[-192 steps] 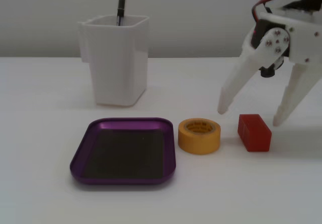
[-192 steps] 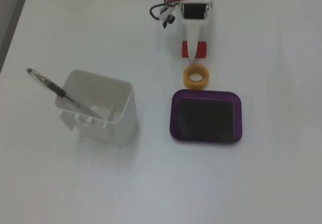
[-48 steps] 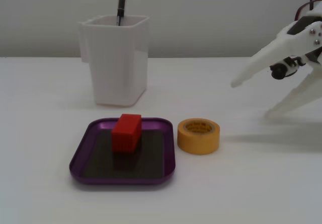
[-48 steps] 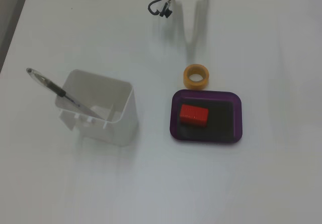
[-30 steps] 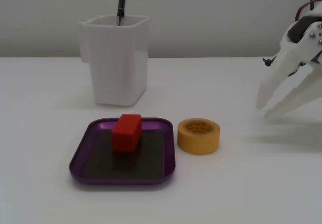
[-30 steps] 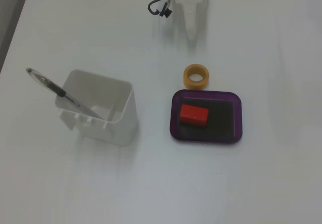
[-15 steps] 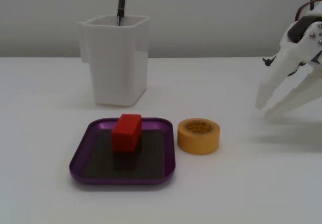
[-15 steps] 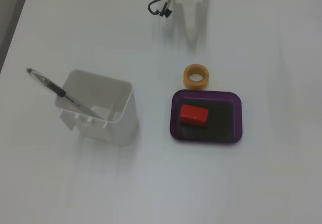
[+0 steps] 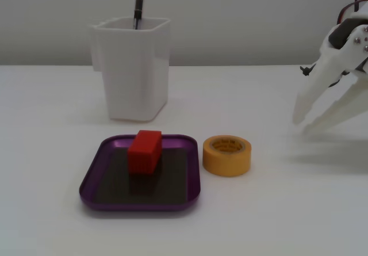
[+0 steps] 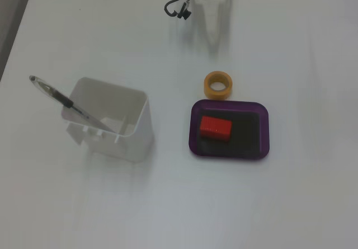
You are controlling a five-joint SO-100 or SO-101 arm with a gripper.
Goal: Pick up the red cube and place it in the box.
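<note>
**Cube in tray, arm parked clear: task reads as done**

Red cube [image 9: 144, 151] resting on the dark floor of the box [image 9: 93, 175], toward the far side of it, nearer the white cup than the camera. Confirmed from above: red cube [image 10: 215, 128] inside the purple rim of the box [image 10: 265, 132], left of centre, free of all 4 walls as far as visible. Nothing gripping or touching it.

Gripper [image 9: 301, 125] at the right edge of the low fixed view, tips pointing down toward the table, well apart from the box and from the yellow tape roll [image 9: 227, 155]. Fingers parted by a narrow gap, empty, nothing pinched between them. From above only a white finger [image 10: 215, 24] showing at the top edge, so spread not readable there.

White cup [image 9: 133, 68] with a pen [image 10: 66, 100] standing behind the box; tape roll just beside the box's right rim, not touching as far as can be judged.

Judgement: place step complete, release done, retreat step in hand or finished. Next move calls for little: no regrasp needed, at most a return to rest pose, keeping clear of the tape roll. Risk low; cube sitting flat, no sign of tipping.
</note>
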